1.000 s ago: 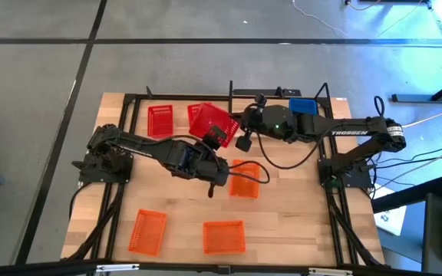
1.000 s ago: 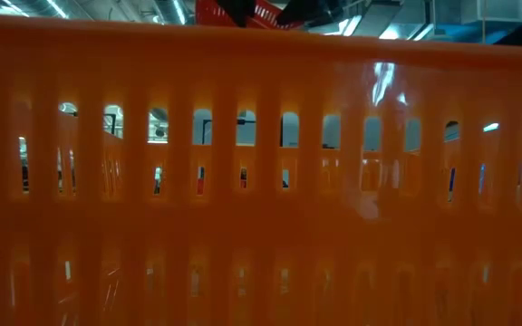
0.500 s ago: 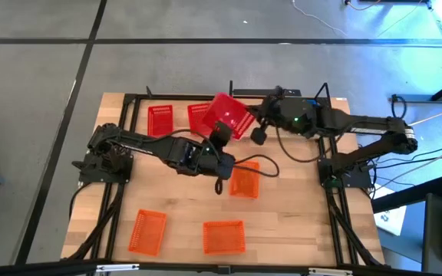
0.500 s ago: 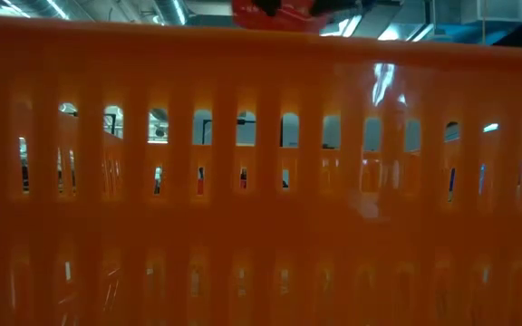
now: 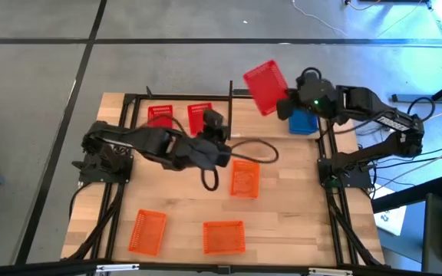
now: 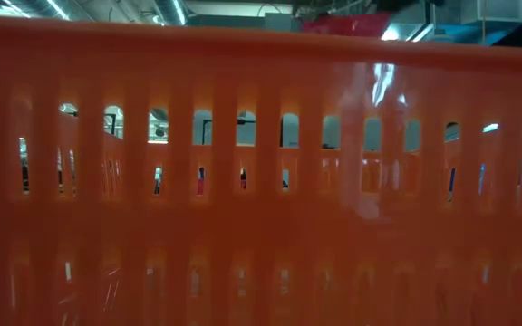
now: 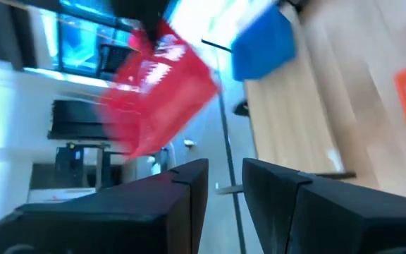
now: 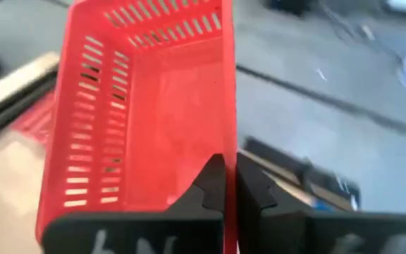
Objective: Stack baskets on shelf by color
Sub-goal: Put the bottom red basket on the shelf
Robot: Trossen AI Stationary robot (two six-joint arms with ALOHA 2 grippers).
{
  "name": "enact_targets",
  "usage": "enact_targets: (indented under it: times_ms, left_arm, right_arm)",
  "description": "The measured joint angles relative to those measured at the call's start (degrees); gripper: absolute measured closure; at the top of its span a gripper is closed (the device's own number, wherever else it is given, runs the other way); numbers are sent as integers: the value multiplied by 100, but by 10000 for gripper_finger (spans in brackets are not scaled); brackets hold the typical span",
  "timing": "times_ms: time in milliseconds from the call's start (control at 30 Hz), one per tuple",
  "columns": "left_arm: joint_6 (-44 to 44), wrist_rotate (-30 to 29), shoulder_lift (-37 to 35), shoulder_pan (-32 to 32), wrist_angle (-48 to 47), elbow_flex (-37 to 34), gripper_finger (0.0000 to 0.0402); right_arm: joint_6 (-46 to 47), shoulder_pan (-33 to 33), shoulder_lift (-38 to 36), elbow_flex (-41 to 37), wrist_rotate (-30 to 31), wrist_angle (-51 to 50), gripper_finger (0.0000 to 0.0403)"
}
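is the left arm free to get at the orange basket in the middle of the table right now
Probably yes. The left gripper holds nothing and is high above and a little behind that orange basket, with nothing between them. The right gripper is up at the back, shut on a red basket.

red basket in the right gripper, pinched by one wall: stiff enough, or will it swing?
The red basket keeps its box shape in the right gripper, so it is probably stiff and light. The thin slotted wall may flex. A one-edge pinch could let it pivot.
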Motion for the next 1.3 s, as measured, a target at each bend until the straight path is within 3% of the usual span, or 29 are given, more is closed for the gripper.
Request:
enact_targets:
  times_ms: [133,267,600,867,1300]
  left_arm:
    - [-15,-182,-150,-59,-42,253,317]
    - [-175,-190,-449,-93,-118,267,317]
    - [-991,-75,-980,-155,-931,270,318]
    - [-1225,296,-1100,-195,-1374,270,318]
    - [-1294,305,-1091,-194,-1461,263,318]
  right_arm:
    - [1722,-401,5,-98,-377,-1278,401]
    - [2480,-578,-4,-533,-870,-1073,401]
    - [3051,-1194,-11,-2218,-1648,774,401]
    - [3179,-1654,-11,-3570,-1841,2352,401]
    - [3033,-2140,-7,-4810,-1925,3179,401]
